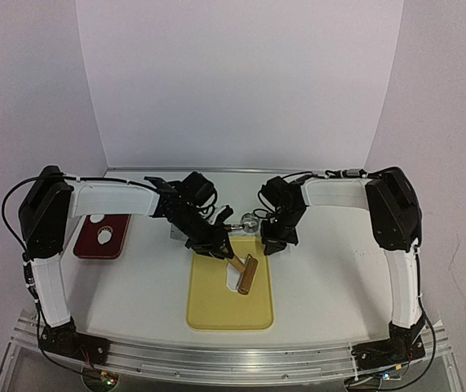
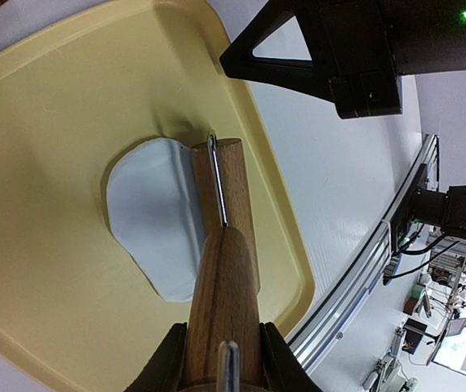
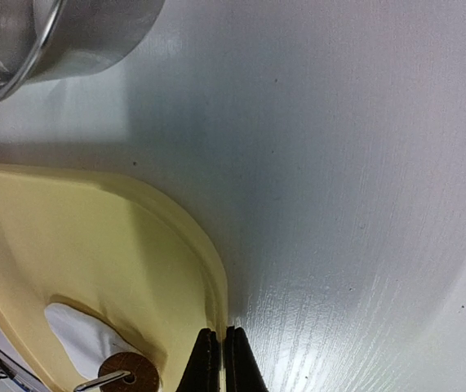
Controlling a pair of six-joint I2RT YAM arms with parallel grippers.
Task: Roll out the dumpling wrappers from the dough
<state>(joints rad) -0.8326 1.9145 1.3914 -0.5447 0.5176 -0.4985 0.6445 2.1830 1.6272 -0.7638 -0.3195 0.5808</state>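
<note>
Currently: left gripper (image 2: 224,369) is clenched on the rolling pin (image 2: 226,269), with a finger on each side of the near handle. The pin lies on the yellow board (image 1: 216,314), in the board's far right part, barrel down on the dough (image 2: 153,219). The dough is a flattened white sheet with an irregular outline, not a round one. It lies flat on the board just left of the pin, and its right edge is tucked under the barrel.

Right gripper (image 3: 220,359) has its jaws pressed together with nothing between them. The tips are down at the outer edge of the board's far right corner. I can't tell whether they touch the rim or only the table (image 1: 322,286).

The metal ring (image 1: 250,220) stands on the table just beyond the board's far edge, between the two grippers.

The red plate (image 1: 86,245) sits well to the left of the board. Two white round wrappers lie on it, too small in the top view to say more.
</note>
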